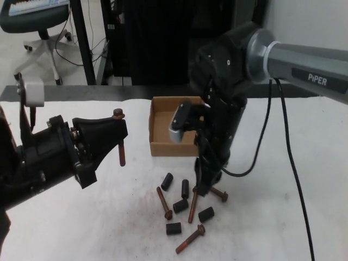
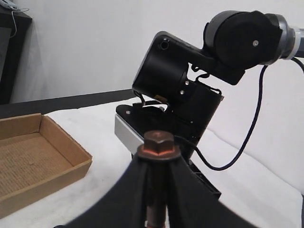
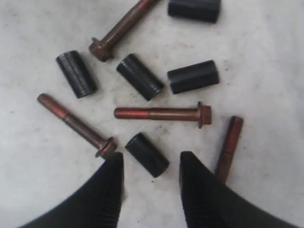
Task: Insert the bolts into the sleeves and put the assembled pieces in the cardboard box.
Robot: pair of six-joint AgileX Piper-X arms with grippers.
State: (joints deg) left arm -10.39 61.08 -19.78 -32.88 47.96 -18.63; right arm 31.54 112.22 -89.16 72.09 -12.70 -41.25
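The left hand [image 1: 117, 135] is clenched on a rust-brown hex-headed metal bolt [image 1: 121, 155], which it holds upright well above the white cloth-covered table [image 1: 283, 217]. The flanged head sits just over the fingertips and the shank hangs down below them.

The right hand [image 3: 151, 164] points straight down over the scattered parts, its two black fingers [image 3: 107, 190] spread apart and grasping nothing. A short black cylindrical sleeve [image 3: 146, 154] lies on its side with one end in the gap between those fingertips. Whether the tips touch the cloth I cannot tell.

Just ahead of the right hand, past that sleeve, a second rust-brown bolt [image 3: 161, 113] lies flat. Three more bolts [image 3: 76, 124] lie around it, and one of them is partly hidden behind a finger. Four further black sleeves [image 3: 140, 76] lie farther ahead of the hand, each loose on its side among the bolts.

The shallow brown cardboard box [image 1: 163, 148] stands open on the table between the two hands. It is beyond the bolt in the left hand and just behind the right hand's wrist, which overlaps its far corner.
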